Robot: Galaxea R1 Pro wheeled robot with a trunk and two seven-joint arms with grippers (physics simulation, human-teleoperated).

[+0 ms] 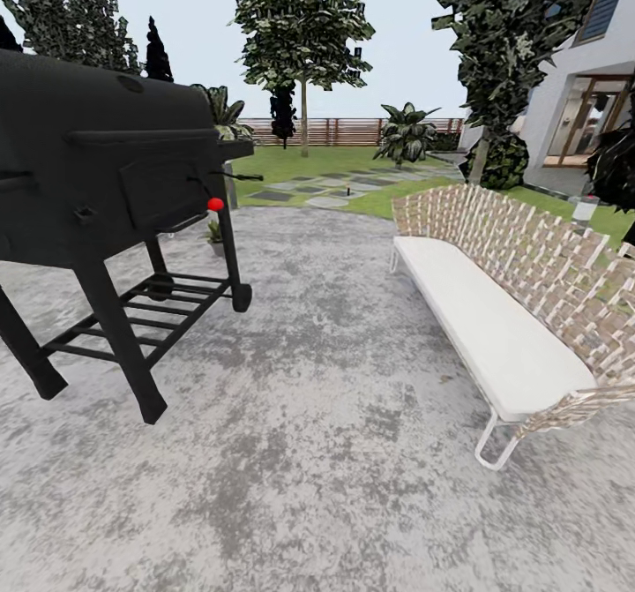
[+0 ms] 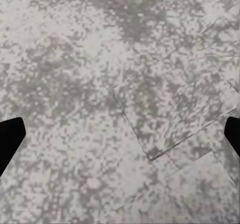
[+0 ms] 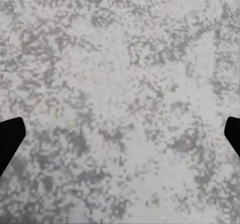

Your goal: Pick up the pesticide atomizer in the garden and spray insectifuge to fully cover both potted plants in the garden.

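I face the garden from the round grey paved patio (image 1: 335, 415). One small potted plant (image 1: 214, 233), green leaves in a pale pot, stands on the ground behind the grill's far leg. A tiny dark upright thing (image 1: 350, 191) stands among the stepping stones (image 1: 309, 188) on the lawn; it is too small to tell whether it is the pesticide atomizer. In the left wrist view my left gripper (image 2: 120, 139) is open over speckled paving, black fingertips (image 2: 10, 139) at the edges. My right gripper (image 3: 120, 139) is open over paving too, with nothing between its fingers.
A big black barrel grill (image 1: 106, 177) on legs with a red knob stands at the left. A woven bench (image 1: 494, 310) with a white cushion runs along the right. Beyond lie lawn, trees, large shrubs (image 1: 406, 133), a brown fence (image 1: 344, 131) and a house (image 1: 582, 107).
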